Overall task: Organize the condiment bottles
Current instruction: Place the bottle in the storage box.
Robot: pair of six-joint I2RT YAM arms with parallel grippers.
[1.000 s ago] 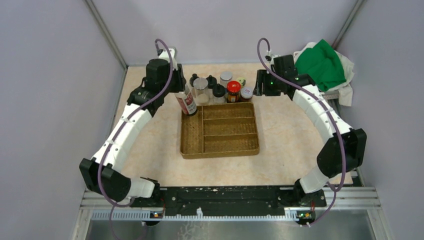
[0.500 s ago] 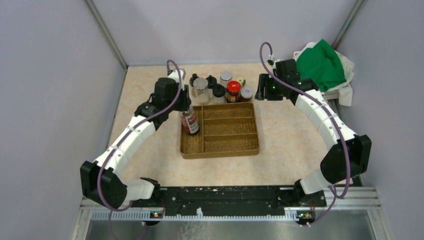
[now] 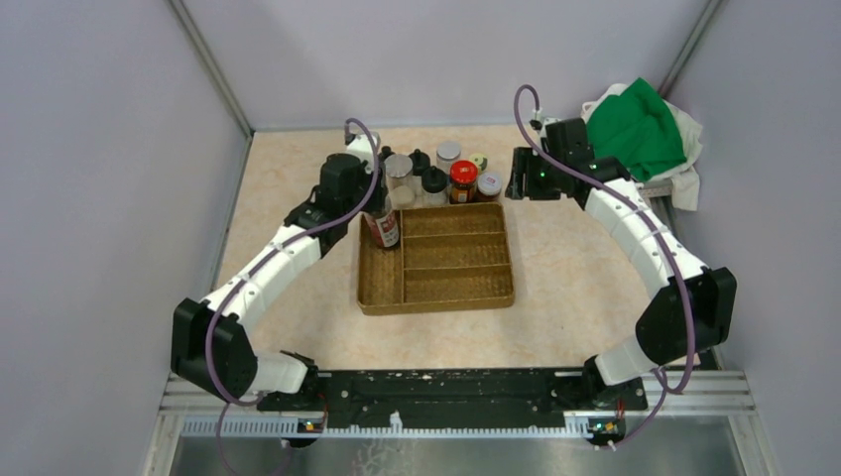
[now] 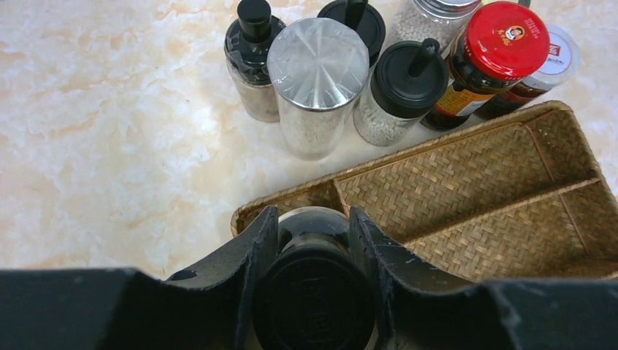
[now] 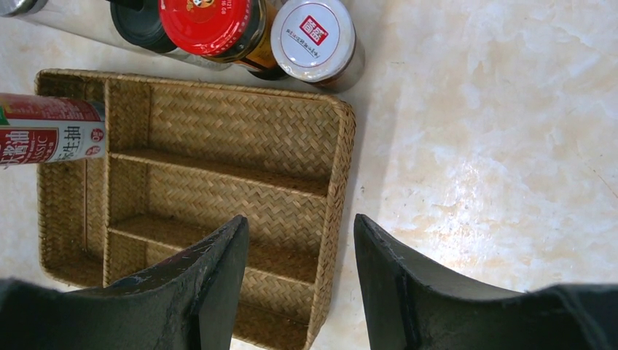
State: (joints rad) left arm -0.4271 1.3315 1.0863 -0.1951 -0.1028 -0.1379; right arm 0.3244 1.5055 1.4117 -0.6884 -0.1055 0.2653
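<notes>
My left gripper (image 3: 377, 205) is shut on the tall black-capped, red-labelled bottle (image 3: 385, 228) and holds it upright over the far end of the left compartment of the woven tray (image 3: 456, 297). In the left wrist view my fingers (image 4: 255, 240) clamp its neck below the black cap (image 4: 313, 299). I cannot tell whether its base touches the tray. Several small jars stand behind the tray: a silver-lidded shaker (image 4: 317, 65), a red-lidded jar (image 4: 506, 40), a black-lidded jar (image 4: 408, 73) and a white-lidded jar (image 5: 312, 29). My right gripper (image 3: 516, 183) is open and empty above the tray's far right corner (image 5: 342, 117).
The brown tray has one long left compartment and three cross compartments (image 5: 240, 131), all without jars. A green and white cloth (image 3: 640, 129) lies at the back right corner. Grey walls close in the table on the left, back and right.
My left gripper carried the tall bottle from outside the tray's far left corner into the left compartment, righted it, then shifted it toward the far end. The right arm barely moved.
</notes>
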